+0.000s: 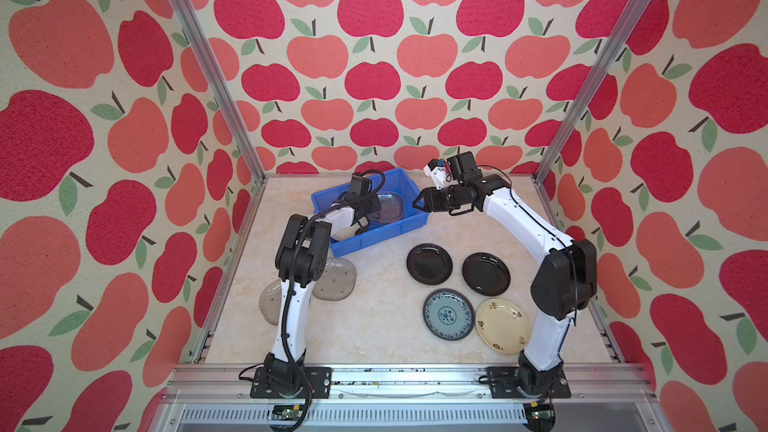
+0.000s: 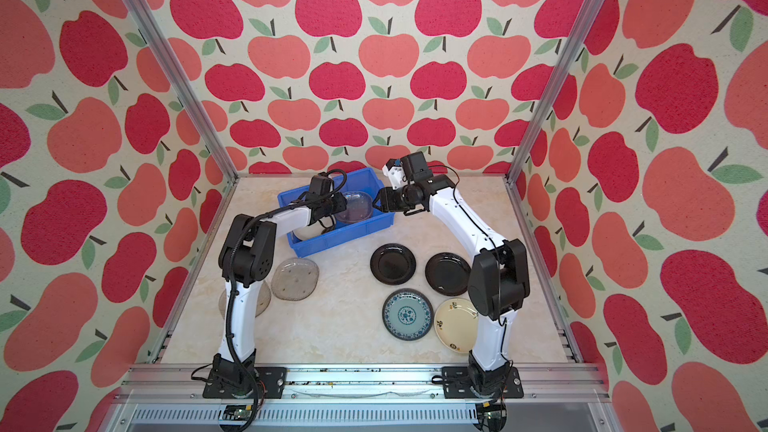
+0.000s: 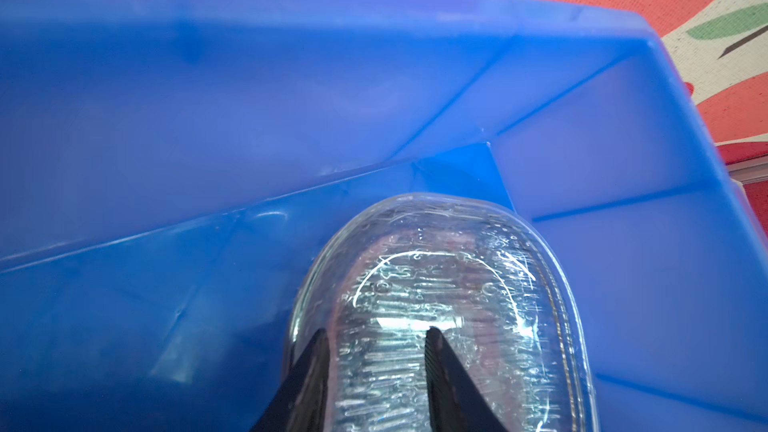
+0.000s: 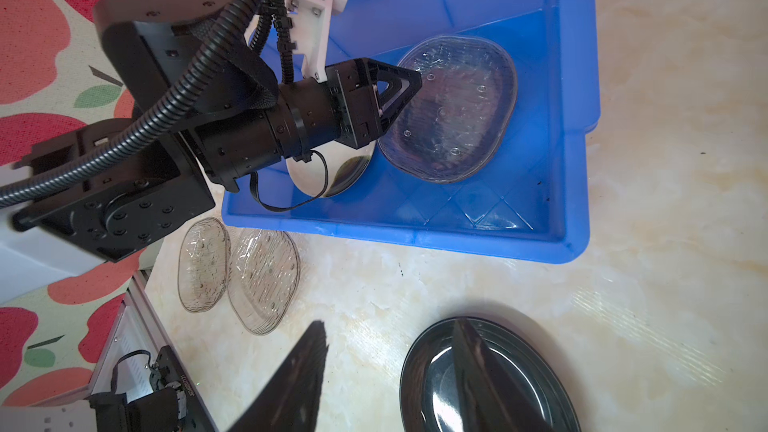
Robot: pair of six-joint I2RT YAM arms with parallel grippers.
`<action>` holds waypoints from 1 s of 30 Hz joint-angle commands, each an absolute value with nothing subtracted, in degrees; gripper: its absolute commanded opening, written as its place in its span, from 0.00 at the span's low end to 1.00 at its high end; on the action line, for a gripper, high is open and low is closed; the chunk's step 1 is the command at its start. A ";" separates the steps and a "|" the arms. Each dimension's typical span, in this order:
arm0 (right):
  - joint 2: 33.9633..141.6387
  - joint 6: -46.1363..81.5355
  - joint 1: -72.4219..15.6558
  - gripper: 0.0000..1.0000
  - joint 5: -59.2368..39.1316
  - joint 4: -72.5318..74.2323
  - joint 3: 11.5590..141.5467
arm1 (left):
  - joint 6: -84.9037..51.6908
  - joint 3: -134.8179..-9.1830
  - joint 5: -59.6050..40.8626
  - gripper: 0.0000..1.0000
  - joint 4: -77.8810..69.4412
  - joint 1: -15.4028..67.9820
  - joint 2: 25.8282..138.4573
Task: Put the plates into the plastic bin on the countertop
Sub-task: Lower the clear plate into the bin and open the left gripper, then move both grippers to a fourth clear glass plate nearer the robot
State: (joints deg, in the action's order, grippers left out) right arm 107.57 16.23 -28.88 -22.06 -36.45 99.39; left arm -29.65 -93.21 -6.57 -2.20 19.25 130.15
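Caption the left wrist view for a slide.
Left gripper at the rim of a clear glass plate inside the blue bin.

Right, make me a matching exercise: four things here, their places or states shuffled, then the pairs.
1 glass plate at the left gripper
2 teal patterned plate
3 right gripper
4 cream plate

A partly hidden by the right arm
B inside the blue bin
C open, just outside that bin
D on the countertop, in full view

Pairs: 1-B, 2-D, 3-C, 4-A
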 commanded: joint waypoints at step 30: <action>101.72 18.48 -37.70 0.51 -24.68 -26.91 88.69 | -30.50 -75.92 -14.35 0.59 -2.54 19.63 100.84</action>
